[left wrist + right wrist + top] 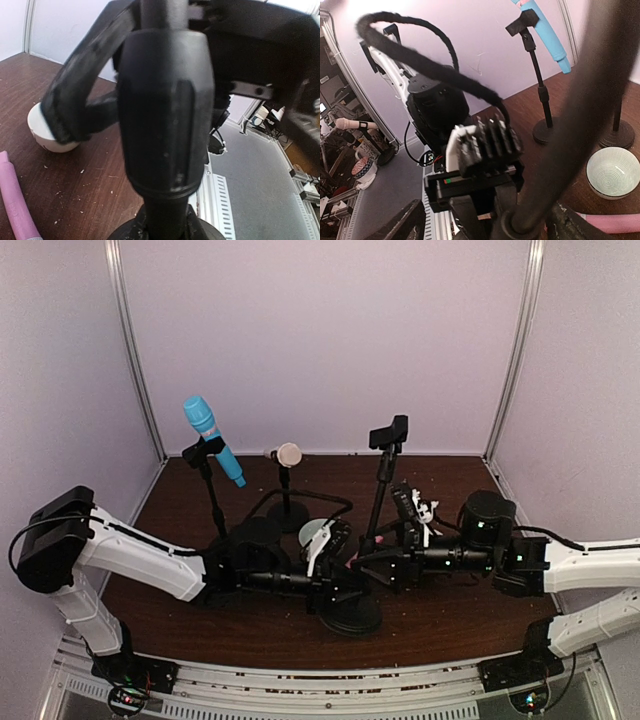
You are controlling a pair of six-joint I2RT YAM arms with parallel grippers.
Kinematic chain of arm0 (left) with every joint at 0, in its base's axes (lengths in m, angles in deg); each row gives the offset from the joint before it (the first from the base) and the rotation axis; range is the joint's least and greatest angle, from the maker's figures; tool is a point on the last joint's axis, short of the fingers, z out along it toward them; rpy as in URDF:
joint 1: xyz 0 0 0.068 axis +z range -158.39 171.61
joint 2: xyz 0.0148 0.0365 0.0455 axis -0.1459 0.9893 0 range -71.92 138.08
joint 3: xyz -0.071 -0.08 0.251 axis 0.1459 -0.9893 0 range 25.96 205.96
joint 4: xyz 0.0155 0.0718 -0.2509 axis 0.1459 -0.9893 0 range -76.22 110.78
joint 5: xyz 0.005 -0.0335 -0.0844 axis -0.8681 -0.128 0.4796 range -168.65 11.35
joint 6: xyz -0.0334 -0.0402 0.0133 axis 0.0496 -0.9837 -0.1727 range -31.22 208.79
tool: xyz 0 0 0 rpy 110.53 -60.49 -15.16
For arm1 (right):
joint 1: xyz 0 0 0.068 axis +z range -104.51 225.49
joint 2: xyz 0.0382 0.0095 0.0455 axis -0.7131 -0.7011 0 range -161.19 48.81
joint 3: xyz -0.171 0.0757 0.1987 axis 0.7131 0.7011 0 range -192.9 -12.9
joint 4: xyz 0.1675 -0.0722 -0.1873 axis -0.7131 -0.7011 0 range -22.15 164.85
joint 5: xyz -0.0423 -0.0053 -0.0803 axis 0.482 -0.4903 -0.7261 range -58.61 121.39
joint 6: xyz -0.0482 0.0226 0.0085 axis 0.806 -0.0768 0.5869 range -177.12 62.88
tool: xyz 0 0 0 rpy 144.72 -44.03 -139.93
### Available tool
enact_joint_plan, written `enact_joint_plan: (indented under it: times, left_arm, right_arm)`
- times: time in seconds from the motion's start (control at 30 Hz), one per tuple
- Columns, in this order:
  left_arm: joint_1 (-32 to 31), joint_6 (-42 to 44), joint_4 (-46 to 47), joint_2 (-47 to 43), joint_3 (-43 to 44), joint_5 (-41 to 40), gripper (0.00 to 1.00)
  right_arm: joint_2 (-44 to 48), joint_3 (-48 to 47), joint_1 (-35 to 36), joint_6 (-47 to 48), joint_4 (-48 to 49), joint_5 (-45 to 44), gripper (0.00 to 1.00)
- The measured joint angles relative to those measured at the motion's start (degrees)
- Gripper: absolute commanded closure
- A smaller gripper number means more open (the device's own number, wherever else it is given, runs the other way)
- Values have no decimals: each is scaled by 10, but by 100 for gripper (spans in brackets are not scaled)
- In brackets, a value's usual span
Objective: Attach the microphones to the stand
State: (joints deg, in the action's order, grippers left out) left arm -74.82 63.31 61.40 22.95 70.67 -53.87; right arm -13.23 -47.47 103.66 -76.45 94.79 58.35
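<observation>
Left pincer (343, 578) is clamped on the black metal microphone stand (383, 480), right pincer (382, 565) gaping wide. A sloppy grab could easily roll the pink plastic microphone (15, 205) away.

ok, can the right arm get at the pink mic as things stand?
Likely yes, once clear: right gripper is open but straddles the stand pole; the pink microphone lies uncovered on the table just beside it.
</observation>
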Motion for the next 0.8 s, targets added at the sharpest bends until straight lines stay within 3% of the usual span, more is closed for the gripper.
enact_joint_plan:
  times: [0.57,0.67,0.8]
  left_arm:
    - [22,-44,-27,14,2,-125,100]
    - [28,-37,-25,14,2,-96,100]
    - [25,-31,-3,14,4,15,100]
  right_arm:
    - [112,81,12,-49,2,22,22]
    - [146,80,11,-31,-31,6,27]
    - [148,65,-12,-16,-78,-8,28]
